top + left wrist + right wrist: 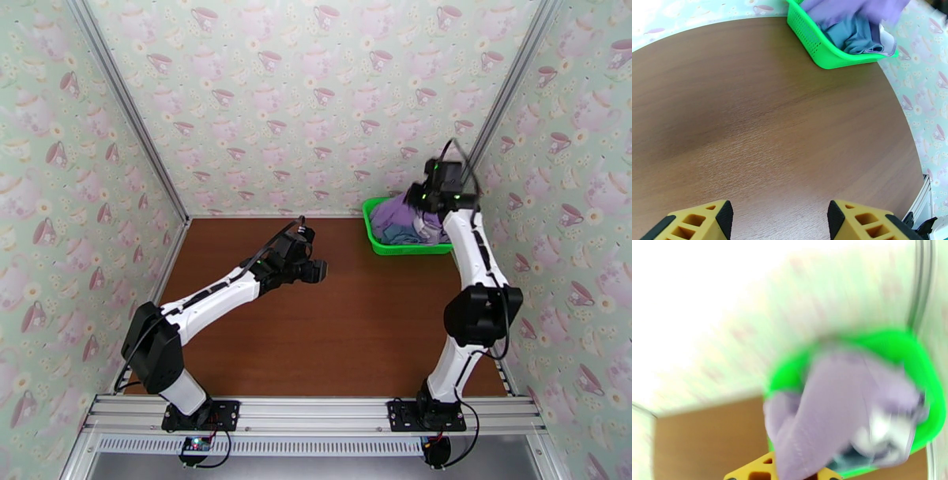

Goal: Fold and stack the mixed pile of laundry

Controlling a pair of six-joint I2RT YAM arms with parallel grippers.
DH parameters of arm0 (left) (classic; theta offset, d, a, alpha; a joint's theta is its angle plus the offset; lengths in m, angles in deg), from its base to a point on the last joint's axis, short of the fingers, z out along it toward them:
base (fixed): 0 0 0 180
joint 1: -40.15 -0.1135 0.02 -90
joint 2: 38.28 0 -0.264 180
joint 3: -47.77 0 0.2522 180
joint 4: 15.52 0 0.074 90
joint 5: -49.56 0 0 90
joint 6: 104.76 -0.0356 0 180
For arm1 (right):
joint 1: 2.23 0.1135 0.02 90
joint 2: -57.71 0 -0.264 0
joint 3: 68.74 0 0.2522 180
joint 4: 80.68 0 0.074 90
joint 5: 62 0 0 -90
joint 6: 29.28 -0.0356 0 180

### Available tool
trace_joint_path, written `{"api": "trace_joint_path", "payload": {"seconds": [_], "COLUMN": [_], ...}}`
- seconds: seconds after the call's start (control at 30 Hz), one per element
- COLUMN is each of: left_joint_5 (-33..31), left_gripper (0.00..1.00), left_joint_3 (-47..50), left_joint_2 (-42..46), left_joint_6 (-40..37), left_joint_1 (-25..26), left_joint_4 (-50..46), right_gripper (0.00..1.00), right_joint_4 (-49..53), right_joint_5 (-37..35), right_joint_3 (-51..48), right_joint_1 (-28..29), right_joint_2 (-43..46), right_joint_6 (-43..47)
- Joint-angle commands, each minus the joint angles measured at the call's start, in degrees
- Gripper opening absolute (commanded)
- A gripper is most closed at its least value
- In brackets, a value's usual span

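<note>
1. The table (355, 339) is a brown wood top closed on three sides by walls (316, 103) papered with teapots and cups; a metal rail (316, 410) carrying both arm bases runs along the near edge.
2. The green mesh basket (371, 229) sits in the far right corner, its right side near the right wall and its back just beside the far wall; the rest of the tabletop lies bare and gives wide room to the left of the basket and in front of it.
3. The laundry lies heaped in the basket; the purple shirt (393, 215) is on top and spills over the rim, with the blue-grey garment (399, 234) under it towards the near wall of the basket.
4. The right gripper (420, 204) hangs over the basket, its jaws closed on a bunch of the purple shirt; in the right wrist view the cloth runs up to the yellow fingers (750, 471).
5. A pale patch (877, 429) shows beside the purple cloth; it is too blurred to tell whether it is a print or another garment.
6. The left gripper (316, 271) hovers over the middle of the bare table, well apart from the basket; its yellow fingers (703, 223) stand spread with nothing between them.
</note>
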Motion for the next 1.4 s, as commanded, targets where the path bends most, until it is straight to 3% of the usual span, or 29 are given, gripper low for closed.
{"api": "trace_joint_path", "payload": {"seconds": [0.0,0.27,0.5,0.73,0.9,1.07,1.2,1.37], "left_joint_5": [-2.74,-3.4,-4.26,-11.19,-14.13,-19.86,-20.35,-17.22], "left_gripper": [0.69,0.68,0.69,0.68,0.69,0.69,0.69,0.68], "left_joint_3": [0.02,0.26,1.62,1.61,-0.78,-1.71,-0.11,3.08], "left_joint_2": [0.63,1.46,2.86,8.68,16.88,26.42,31.56,31.32], "left_joint_6": [-1.04,-1.47,-1.64,-0.49,2.66,5.67,6.6,7.27], "left_joint_1": [-0.6,-1.38,-2.02,-5.54,-12.34,-18.63,-23.41,-26.35], "left_joint_4": [-1.86,-2.44,-2.46,-10.36,-22.88,-33.54,-36.26,-36.28], "right_gripper": [0.0,0.0,0.0,0.0,0.0,0.0,0.0,0.0], "right_joint_4": [-5.96,-12.37,-25.95,-28.11,-28.94,-35.74,-42.09,-45.19], "right_joint_5": [1.73,-1.84,0.51,6.87,2.66,-4.24,-9.06,-7.28], "right_joint_3": [8.69,34.19,30.85,14.1,-7.62,-33.15,-46.92,-50.89], "right_joint_1": [-0.11,-0.02,1.67,13.32,26.26,38.66,49.26,59.63], "right_joint_2": [1.59,-7.0,-0.3,11.49,21.41,26.87,23.0,8.12], "right_joint_6": [-4.55,-9.56,-13.88,-7.33,-0.89,-3.42,-7.31,-15.69]}}
